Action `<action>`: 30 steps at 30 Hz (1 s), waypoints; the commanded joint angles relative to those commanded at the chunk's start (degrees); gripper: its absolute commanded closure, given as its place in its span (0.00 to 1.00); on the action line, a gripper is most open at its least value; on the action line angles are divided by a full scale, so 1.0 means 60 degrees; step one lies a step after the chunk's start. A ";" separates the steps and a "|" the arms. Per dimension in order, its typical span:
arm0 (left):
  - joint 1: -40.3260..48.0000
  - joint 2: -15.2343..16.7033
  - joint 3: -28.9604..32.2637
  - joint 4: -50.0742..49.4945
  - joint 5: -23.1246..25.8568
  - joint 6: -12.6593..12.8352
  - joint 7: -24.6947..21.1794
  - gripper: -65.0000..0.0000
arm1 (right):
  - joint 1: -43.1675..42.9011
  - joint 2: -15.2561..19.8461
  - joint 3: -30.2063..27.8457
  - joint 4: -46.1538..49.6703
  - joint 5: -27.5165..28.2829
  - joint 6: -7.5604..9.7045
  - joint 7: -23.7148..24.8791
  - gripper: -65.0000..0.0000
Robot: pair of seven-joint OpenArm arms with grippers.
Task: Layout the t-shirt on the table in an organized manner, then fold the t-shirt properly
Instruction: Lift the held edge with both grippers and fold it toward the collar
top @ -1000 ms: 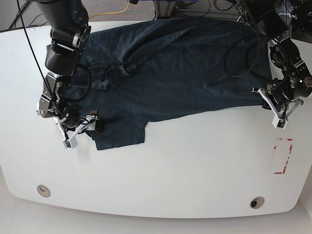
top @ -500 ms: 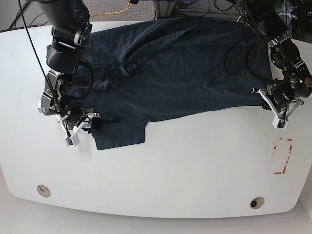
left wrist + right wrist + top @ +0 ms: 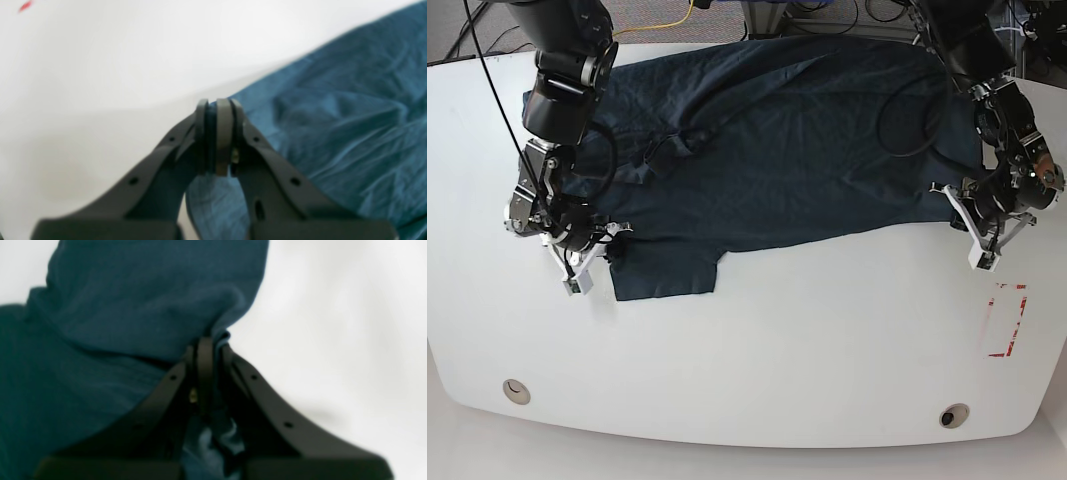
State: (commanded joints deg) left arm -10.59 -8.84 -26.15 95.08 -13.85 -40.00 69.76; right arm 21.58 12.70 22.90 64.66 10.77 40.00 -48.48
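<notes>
A wrinkled dark navy cotton t-shirt (image 3: 767,140) lies spread across the glossy white table (image 3: 777,350) from nine to three o'clock, mostly laid out; judging by this, folding is not yet begun. The right gripper (image 3: 210,346) is clenched on a sleeve edge at eight o'clock, the left gripper (image 3: 217,106) on the hem at three. Only the wrist views show the pinched cloth.

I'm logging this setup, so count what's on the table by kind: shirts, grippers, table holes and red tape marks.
Shirts: 1
Grippers: 2, left and right
Table holes: 2
Red tape marks: 1
Total: 6
</notes>
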 joint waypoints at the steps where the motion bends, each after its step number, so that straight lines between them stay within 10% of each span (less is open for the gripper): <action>1: -0.0088 0.0059 0.0000 -0.0088 0.0000 0.0000 0.0000 1.00 | 0.0000 0.0000 0.0000 0.0132 -0.0029 0.0000 -0.0059 1.00; 30: -0.0469 0.0176 0.0059 0.0308 -0.0015 0.0000 0.0000 1.00 | -0.2081 -0.0103 0.0059 0.7106 0.0059 0.0000 -0.3443 1.00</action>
State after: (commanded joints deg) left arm -13.41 -7.78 -25.80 96.92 -13.93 -40.00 69.76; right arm 9.10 12.09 23.25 107.30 11.12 40.00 -69.14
